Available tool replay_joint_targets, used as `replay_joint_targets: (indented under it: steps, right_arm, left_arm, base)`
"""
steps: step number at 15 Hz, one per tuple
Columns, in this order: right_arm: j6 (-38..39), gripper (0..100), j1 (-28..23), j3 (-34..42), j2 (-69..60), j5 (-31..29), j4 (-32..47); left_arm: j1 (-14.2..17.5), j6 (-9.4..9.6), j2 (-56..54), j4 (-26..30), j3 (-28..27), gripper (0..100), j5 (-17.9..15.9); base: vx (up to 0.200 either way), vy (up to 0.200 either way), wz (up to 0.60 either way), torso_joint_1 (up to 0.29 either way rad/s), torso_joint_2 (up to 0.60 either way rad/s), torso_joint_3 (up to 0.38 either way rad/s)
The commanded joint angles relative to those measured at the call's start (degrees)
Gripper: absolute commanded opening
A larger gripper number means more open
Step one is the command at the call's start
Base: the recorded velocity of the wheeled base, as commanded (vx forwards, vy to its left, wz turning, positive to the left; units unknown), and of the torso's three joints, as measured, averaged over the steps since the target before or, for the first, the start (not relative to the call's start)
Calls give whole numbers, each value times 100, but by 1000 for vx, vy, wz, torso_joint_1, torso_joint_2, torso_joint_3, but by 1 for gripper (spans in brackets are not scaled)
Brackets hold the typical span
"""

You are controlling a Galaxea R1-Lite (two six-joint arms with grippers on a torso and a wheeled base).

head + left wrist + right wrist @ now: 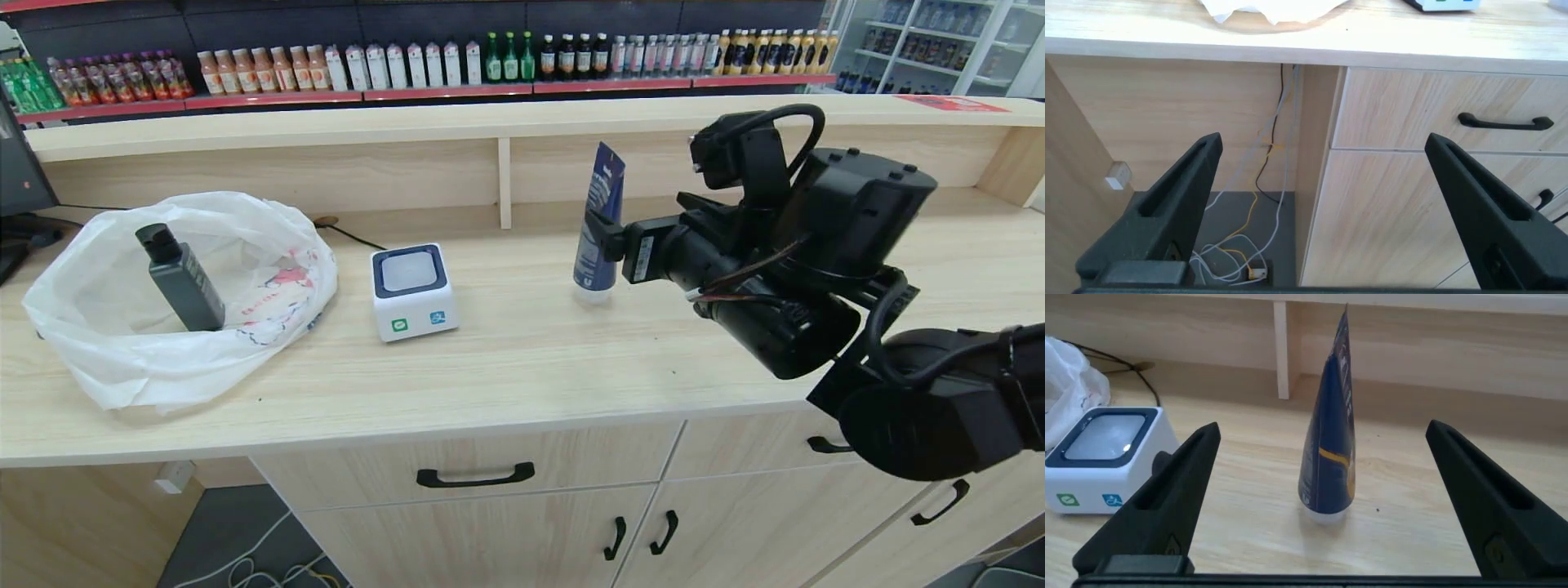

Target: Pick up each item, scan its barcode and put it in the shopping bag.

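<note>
Wooden bench [522, 359]: right gripper [1323, 437], jaws apart, faces the upright tube [598, 220]; an off-centre closure could topple it.

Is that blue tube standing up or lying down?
Standing up: the tube rests cap-down on the counter, crimped end pointing up.

Counter [522, 367]: pale wood-grain top, raised ledge along the back edge. On it, left to right:
- White plastic shopping bag [269, 269], slumped open at the left end.
- White cube scanner [411, 290] with a blue-rimmed top, centre.
- Blue tube [598, 229], upright on its cap, right of centre, nearer the back.
- Black cable [351, 234], near the back edge between bag and scanner.
</note>
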Motion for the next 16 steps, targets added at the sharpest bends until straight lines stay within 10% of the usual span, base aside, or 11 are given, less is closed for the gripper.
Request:
replay_joint_targets:
  steps: [1,16]
  right_arm:
    - [14,100,-38,-370,134,-14,70]
    - [454,100,-442,-1442,1198,-190,211]
  left_arm:
    - [1,-3,-2,0,0,100,2]
    - [1,-3,-2,0,0,100,2]
  base:
    - [0,0,0,0,0,0]
    - [0,0,0,0,0,0]
